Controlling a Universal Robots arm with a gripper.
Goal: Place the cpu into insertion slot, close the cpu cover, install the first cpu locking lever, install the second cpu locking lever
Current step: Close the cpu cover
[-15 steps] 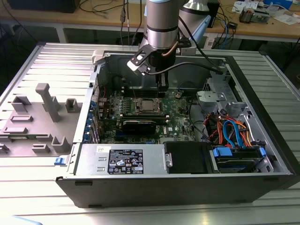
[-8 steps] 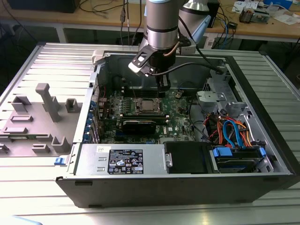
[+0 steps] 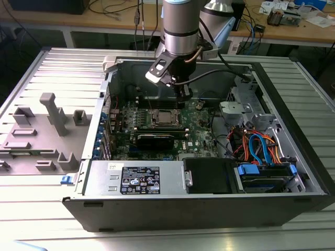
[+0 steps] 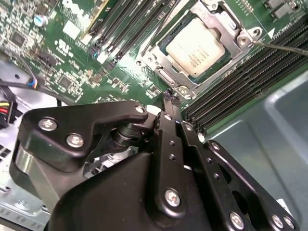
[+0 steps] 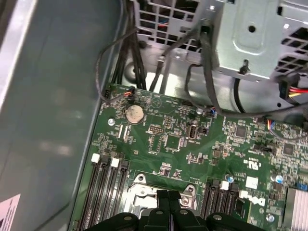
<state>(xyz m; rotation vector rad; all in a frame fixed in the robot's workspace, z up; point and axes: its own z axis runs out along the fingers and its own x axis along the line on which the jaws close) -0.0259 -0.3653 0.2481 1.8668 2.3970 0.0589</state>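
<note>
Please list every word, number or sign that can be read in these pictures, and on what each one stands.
Nothing can be read with certainty.
power supply label: print too small to read.
motherboard: white markings, too blurred to read.
cpu: faint marks on its top, illegible.
white sticker on the grey case panel: print too blurred.

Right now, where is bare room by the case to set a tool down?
Bare table in front of the case, and beyond its wall on the exterior view's right. Inside is crowded: gripper by the socket, cables beside.
</note>
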